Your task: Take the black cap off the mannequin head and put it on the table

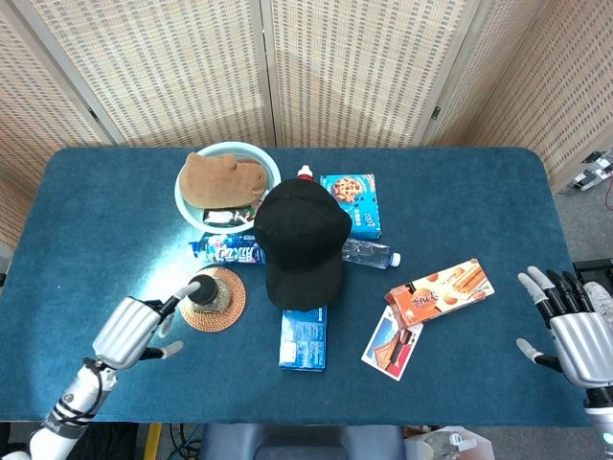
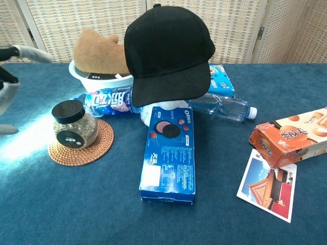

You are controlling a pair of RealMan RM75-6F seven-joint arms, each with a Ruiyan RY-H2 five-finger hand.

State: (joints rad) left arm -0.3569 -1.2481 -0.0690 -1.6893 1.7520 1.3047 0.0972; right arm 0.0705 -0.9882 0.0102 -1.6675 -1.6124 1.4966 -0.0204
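Left hand (image 1: 129,329), fingers apart and empty, is at the jar, left of the black cap (image 1: 299,240); likely light, soft fabric, best gripped by its stiffer brim.

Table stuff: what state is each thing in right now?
Cap: on the mannequin head.
Jar: lid on, upright on a coaster.
Clear bottle: capped, lying down.
Oreo box: leaning, far end propped up.
Left hand: empty.
Right hand: empty, fingers apart.
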